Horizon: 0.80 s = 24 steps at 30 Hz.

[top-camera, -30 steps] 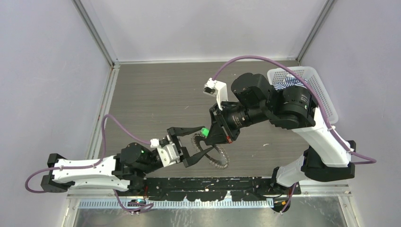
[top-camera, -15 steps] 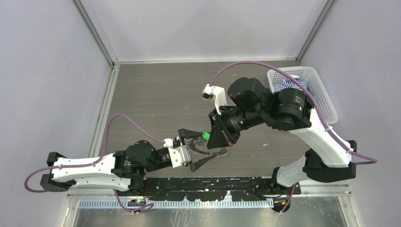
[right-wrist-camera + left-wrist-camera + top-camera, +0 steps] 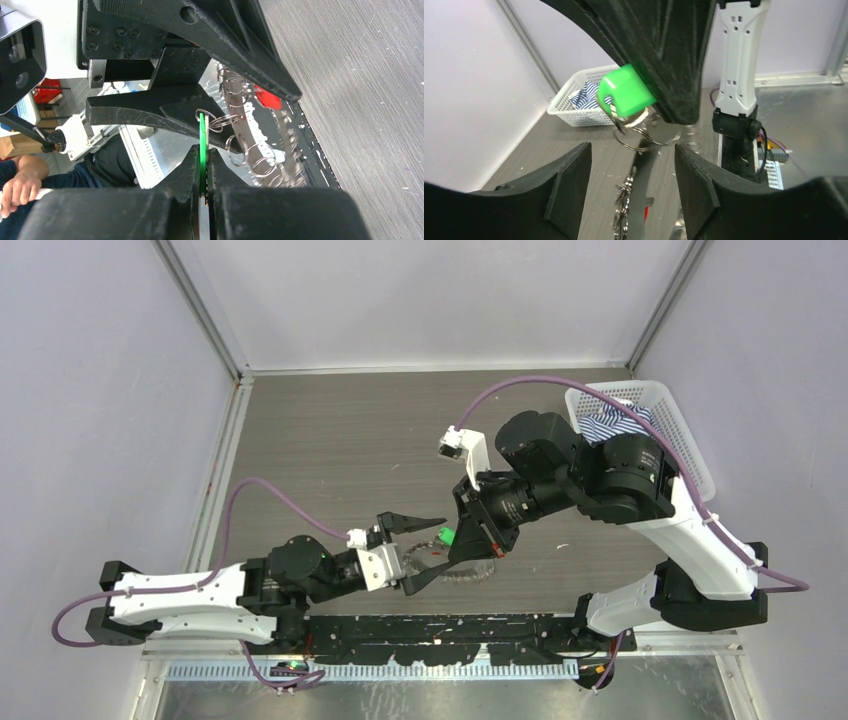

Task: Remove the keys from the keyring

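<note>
keyring dangles in large silvery loop over near-centre table, strung with small rings. right gripper clenched on green key head; left gripper spread wide, empty, flanking ring. bunch looks light, stiff, slippery, prone to swing; best pinched flat across single key head.

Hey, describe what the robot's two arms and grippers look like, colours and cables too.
The left arm and right arm both have white shell links and chunky black joints, and each trails a purple cable. The left gripper and right gripper have black, tapering fingers, with a white camera mount behind.
</note>
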Each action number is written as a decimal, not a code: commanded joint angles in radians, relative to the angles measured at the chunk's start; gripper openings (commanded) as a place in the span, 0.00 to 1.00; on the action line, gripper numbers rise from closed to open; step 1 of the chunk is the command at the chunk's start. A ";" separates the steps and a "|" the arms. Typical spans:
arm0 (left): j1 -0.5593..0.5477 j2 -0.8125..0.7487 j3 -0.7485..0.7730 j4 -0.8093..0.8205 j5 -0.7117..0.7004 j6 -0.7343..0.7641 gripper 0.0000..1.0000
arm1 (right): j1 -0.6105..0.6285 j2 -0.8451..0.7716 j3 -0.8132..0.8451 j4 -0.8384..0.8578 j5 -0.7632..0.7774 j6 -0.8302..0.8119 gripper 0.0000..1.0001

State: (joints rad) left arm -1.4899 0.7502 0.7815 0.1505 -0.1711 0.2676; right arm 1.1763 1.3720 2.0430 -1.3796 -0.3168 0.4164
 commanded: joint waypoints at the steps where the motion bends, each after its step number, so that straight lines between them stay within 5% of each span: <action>1: 0.006 0.016 0.001 0.156 -0.086 -0.013 0.61 | 0.006 -0.024 0.020 0.057 -0.029 -0.015 0.01; 6: 0.006 0.014 -0.043 0.278 -0.073 -0.010 0.57 | 0.009 -0.024 0.019 0.056 -0.019 -0.011 0.01; 24: 0.006 0.027 -0.069 0.289 -0.053 -0.005 0.48 | 0.015 -0.021 0.051 0.051 -0.005 -0.003 0.01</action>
State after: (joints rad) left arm -1.4853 0.7723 0.7208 0.3775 -0.2092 0.2676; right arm 1.1828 1.3720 2.0480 -1.3781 -0.3122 0.4171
